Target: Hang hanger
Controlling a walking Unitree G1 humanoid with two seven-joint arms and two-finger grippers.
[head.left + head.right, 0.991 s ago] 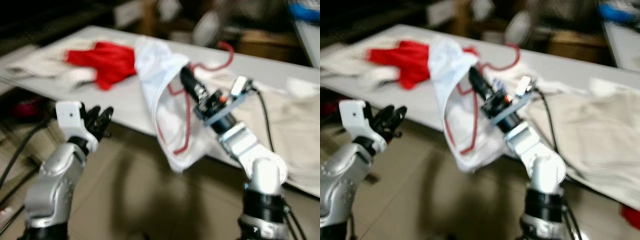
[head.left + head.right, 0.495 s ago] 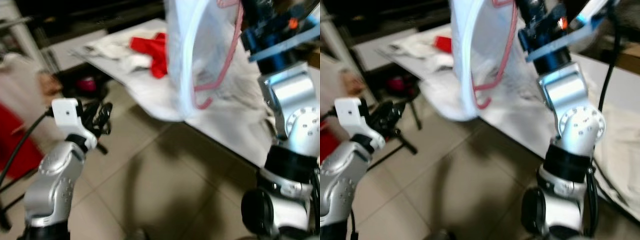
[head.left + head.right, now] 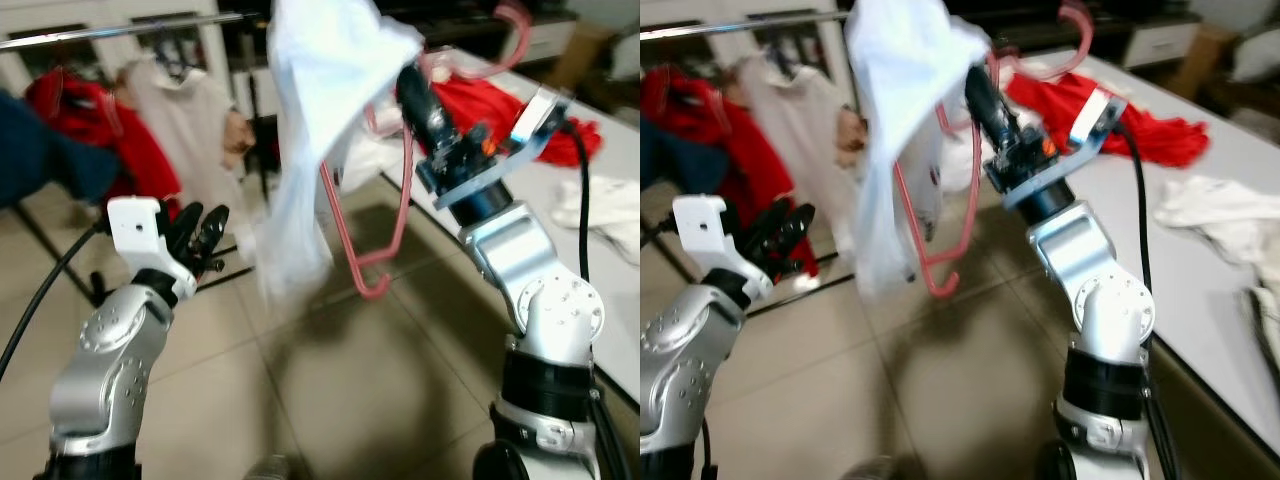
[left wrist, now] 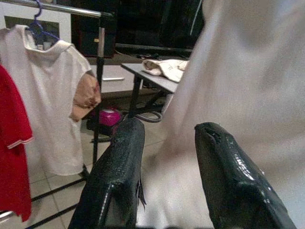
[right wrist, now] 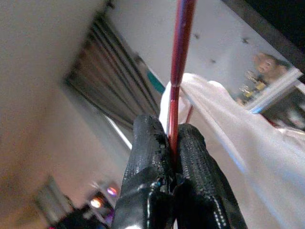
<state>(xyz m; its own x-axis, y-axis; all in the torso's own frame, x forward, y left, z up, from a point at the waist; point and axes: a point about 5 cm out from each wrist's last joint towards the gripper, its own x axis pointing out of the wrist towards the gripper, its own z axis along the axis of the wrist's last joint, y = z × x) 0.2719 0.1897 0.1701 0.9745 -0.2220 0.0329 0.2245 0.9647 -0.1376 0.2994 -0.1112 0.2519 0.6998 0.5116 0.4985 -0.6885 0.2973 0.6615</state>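
Note:
My right gripper (image 3: 412,88) is raised at chest height and shut on a red hanger (image 3: 386,232). A white garment (image 3: 312,120) is draped over the hanger and hangs down to its left. In the right wrist view the fingertips (image 5: 155,157) pinch the thin red hanger rod (image 5: 179,67). The hanger's hook (image 3: 512,22) curls up behind the gripper. A metal clothes rail (image 3: 130,28) runs across the upper left, beyond the garment. My left gripper (image 3: 202,236) is held low on the left, open and holding nothing, with the white garment (image 4: 248,95) just past its fingers.
On the rail hang a red garment (image 3: 88,125), a white shirt (image 3: 188,118) and a dark blue garment (image 3: 35,160). A grey table (image 3: 625,170) on the right carries a red cloth (image 3: 505,105) and a white cloth (image 3: 605,215). Tiled floor (image 3: 330,400) lies below.
The camera has swung from the table toward the clothes rail. My right gripper still holds the hanger, and the garment has swung left. The left gripper stays open and low.

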